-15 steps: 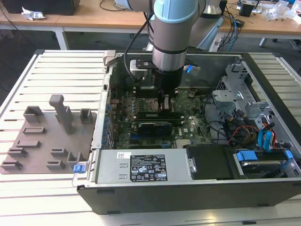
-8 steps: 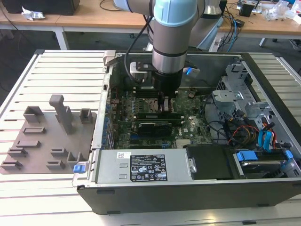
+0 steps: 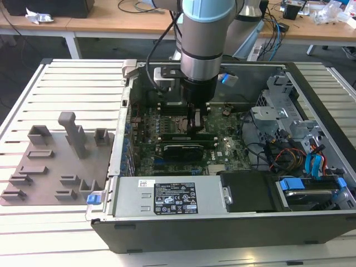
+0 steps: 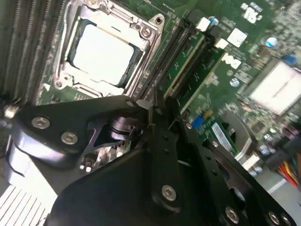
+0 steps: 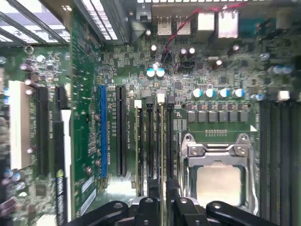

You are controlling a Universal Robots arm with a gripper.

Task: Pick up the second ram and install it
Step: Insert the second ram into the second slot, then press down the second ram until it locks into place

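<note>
Inside the open computer case (image 3: 311, 100) on the slatted desk (image 3: 67, 83), your gripper (image 3: 194, 123) reaches down onto the motherboard (image 3: 222, 150) just beside the CPU socket (image 5: 220, 174). In the first wrist view the second ram (image 5: 162, 141) stands on edge in the memory slots next to the socket — the fingers (image 5: 173, 193) slightly open at its near end.

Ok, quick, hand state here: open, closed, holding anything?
Hand: slightly open, holding nothing, at the near end of the second ram, which stands on edge in the slots beside the CPU socket.
</note>
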